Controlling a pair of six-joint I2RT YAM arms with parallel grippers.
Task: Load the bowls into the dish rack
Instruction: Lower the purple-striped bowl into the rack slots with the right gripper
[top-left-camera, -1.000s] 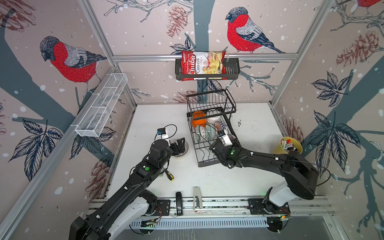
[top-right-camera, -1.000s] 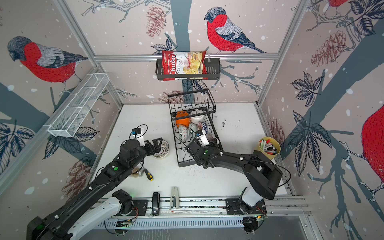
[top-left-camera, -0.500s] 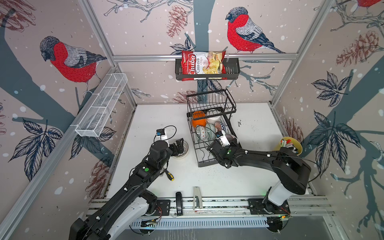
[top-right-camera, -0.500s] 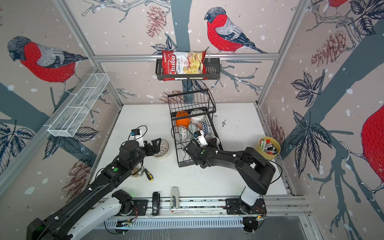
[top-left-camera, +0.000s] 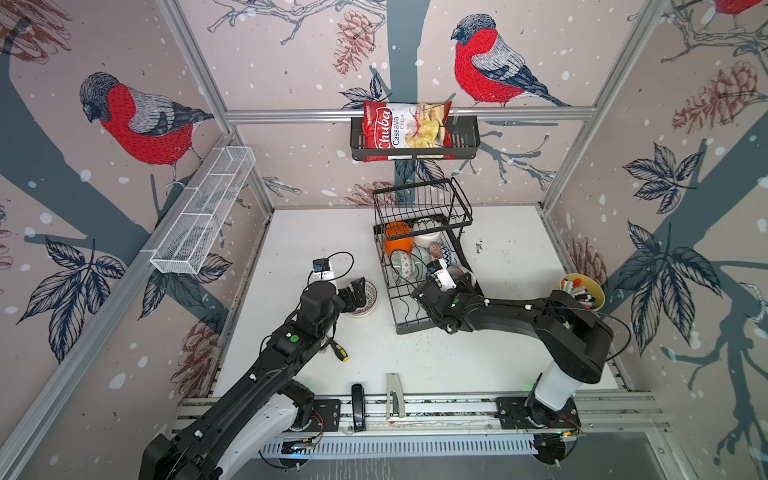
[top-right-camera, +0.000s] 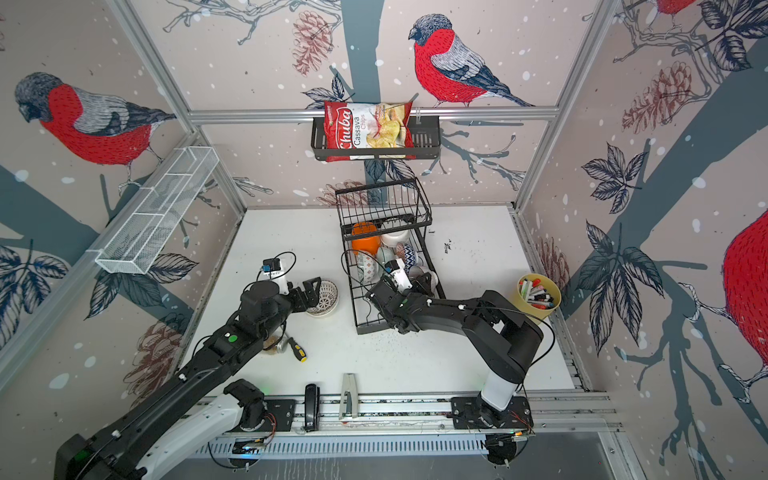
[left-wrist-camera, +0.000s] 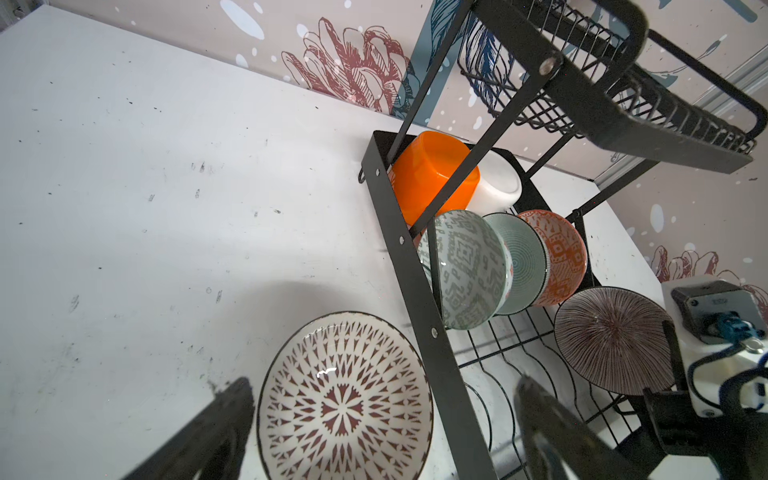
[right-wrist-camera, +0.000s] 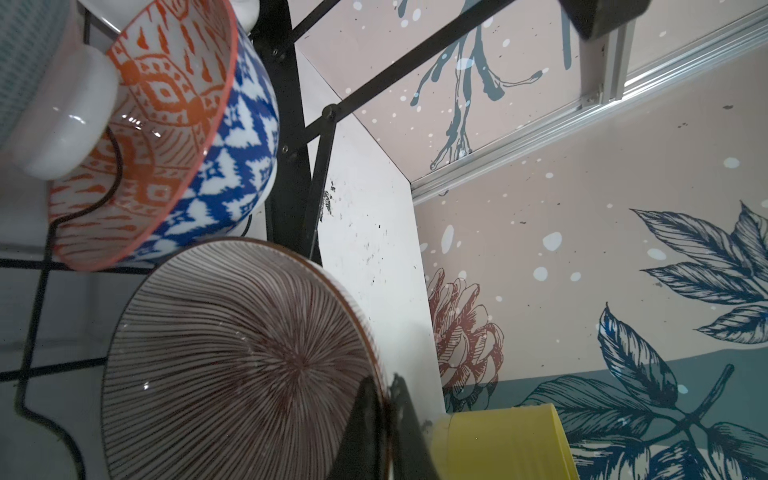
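Note:
The dish rack (top-left-camera: 399, 324) (top-right-camera: 365, 328) stands mid-table. Its lower tray holds an orange bowl (left-wrist-camera: 432, 183), a white bowl (left-wrist-camera: 498, 183), two pale green bowls (left-wrist-camera: 469, 270), and a bowl with an orange pattern inside and a blue zigzag outside (right-wrist-camera: 245, 137). My right gripper (right-wrist-camera: 384, 386) (top-left-camera: 461, 282) is shut on the rim of the mauve striped bowl (right-wrist-camera: 232, 361) (left-wrist-camera: 611, 340), which tilts on edge over the tray wires. A white bowl with maroon triangles (left-wrist-camera: 345, 399) (top-left-camera: 368, 297) sits on the table just left of the rack. My left gripper (left-wrist-camera: 384, 384) (top-left-camera: 353, 295) hangs open over it, not touching.
A yellow cup of markers (top-left-camera: 582, 291) stands right of the rack, near the right arm. A screwdriver (top-left-camera: 340, 352) lies beside the left arm. A black stapler (top-left-camera: 357, 403) and a grey tool (top-left-camera: 392, 399) lie at the front edge. The raised wire basket (top-left-camera: 422, 203) overhangs the tray's back.
My right gripper has shifted slightly left over the tray with the striped bowl still in it. The left gripper has barely moved and stays open.

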